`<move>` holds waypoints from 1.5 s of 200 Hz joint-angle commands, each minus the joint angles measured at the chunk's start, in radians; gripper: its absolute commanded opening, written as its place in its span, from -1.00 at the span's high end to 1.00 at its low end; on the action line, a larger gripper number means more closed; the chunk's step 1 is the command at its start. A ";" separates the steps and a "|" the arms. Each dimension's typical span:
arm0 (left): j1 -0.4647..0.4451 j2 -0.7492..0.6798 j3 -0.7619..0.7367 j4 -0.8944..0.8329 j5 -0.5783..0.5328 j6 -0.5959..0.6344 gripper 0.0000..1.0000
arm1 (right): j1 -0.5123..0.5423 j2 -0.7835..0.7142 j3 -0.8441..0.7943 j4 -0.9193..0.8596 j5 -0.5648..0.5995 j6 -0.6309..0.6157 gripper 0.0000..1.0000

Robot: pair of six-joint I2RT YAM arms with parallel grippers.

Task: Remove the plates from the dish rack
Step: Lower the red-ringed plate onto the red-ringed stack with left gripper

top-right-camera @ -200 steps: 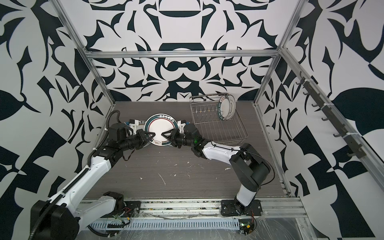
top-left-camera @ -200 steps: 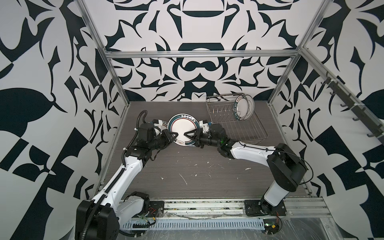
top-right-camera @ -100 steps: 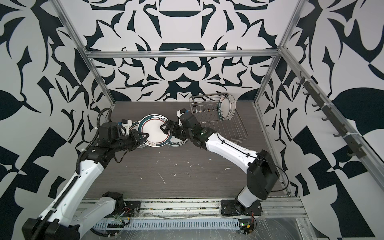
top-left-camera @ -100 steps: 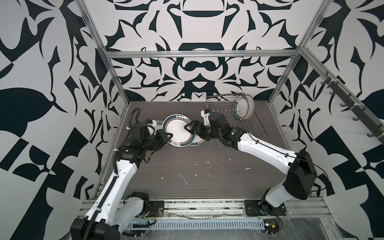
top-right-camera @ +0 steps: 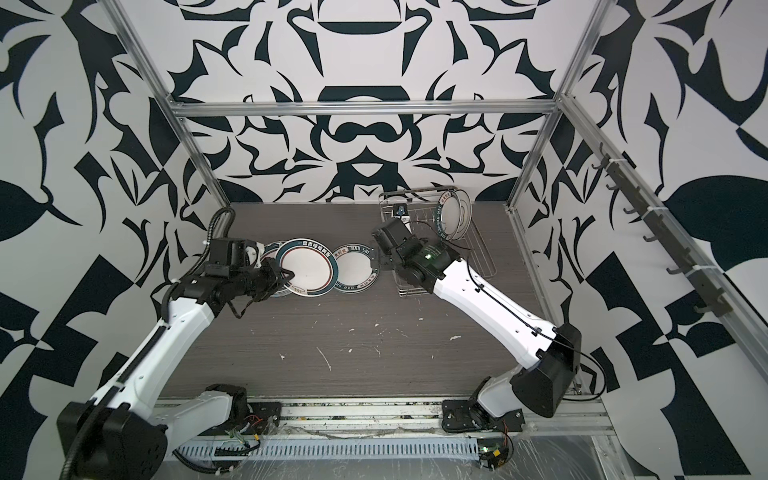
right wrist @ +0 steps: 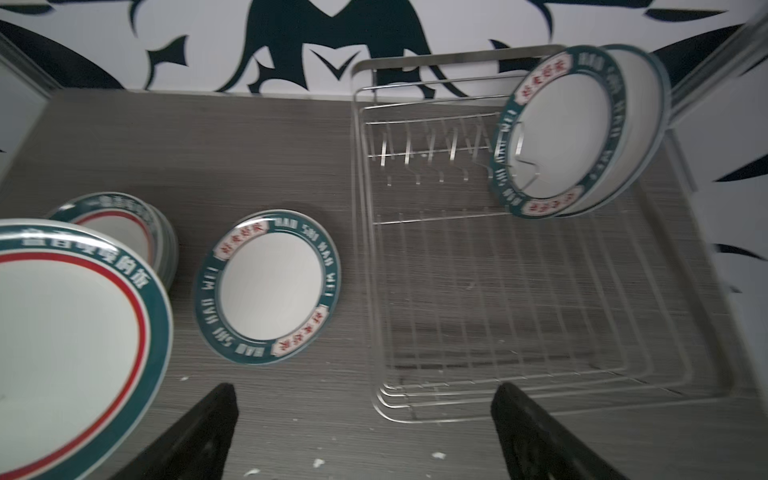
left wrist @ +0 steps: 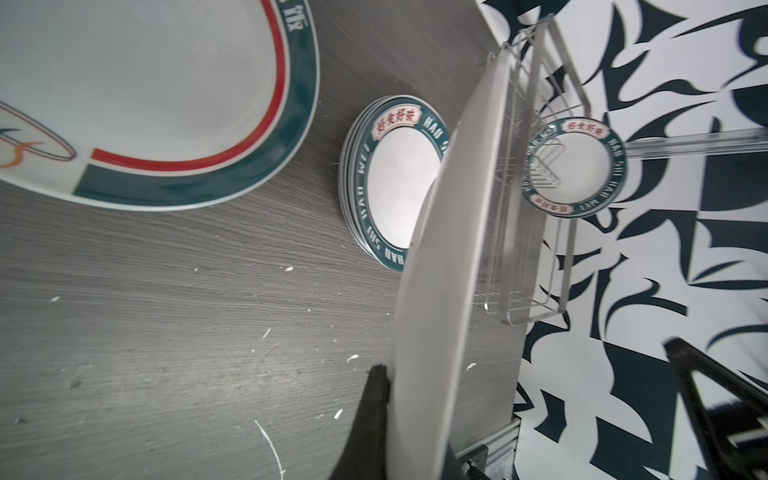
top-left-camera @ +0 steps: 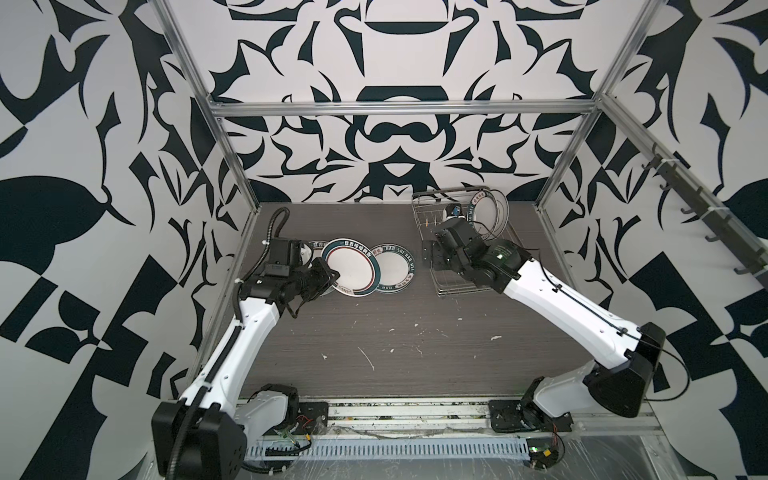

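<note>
Pinching large plate [top-left-camera: 353, 270] rim: left pincer [top-left-camera: 332, 276].

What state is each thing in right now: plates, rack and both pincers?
held plate: out of the rack, gripped at its rim.
left pincer: shut on held plate.
right pincer: open, empty.
small stack: flat on table.
large stack: flat on table.
rack plates: two, standing on edge.
dish rack: otherwise empty.

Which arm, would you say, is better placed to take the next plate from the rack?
Right: the right gripper, open, is by the dish rack and its standing plates; the left gripper holds a large plate.
</note>
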 commanded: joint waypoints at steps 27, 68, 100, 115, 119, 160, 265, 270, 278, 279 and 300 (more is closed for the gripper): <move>-0.005 0.160 0.068 0.017 -0.015 0.023 1.00 | -0.051 -0.090 -0.094 -0.059 0.111 -0.052 -0.99; -0.038 0.273 0.099 0.074 -0.023 0.002 1.00 | -0.098 -0.180 -0.187 -0.032 0.087 -0.065 -0.99; -0.057 0.328 0.122 0.090 -0.030 -0.011 1.00 | -0.108 -0.229 -0.232 -0.033 0.074 -0.068 -0.99; -0.062 0.354 0.131 0.088 -0.031 -0.020 1.00 | -0.110 -0.241 -0.246 -0.033 0.068 -0.065 -0.99; -0.063 0.362 0.133 0.088 -0.033 -0.022 1.00 | -0.110 -0.244 -0.249 -0.032 0.066 -0.064 -0.99; -0.074 0.444 0.160 0.082 -0.025 -0.036 1.00 | -0.112 -0.273 -0.276 -0.016 0.052 -0.076 -0.99; -0.106 0.581 0.228 0.092 -0.051 -0.047 0.60 | -0.122 -0.308 -0.324 -0.017 0.016 -0.080 -0.99; -0.108 0.589 0.233 0.090 -0.051 -0.047 0.59 | -0.123 -0.310 -0.327 -0.017 0.013 -0.080 -0.99; -0.110 0.598 0.241 0.085 -0.054 -0.047 0.56 | -0.124 -0.314 -0.333 -0.015 0.008 -0.081 -0.99; -0.110 0.599 0.241 0.085 -0.053 -0.047 0.55 | -0.124 -0.314 -0.333 -0.014 0.007 -0.081 -0.99; -0.121 0.622 0.263 0.069 -0.064 -0.047 0.48 | -0.132 -0.316 -0.341 -0.013 -0.007 -0.086 -0.99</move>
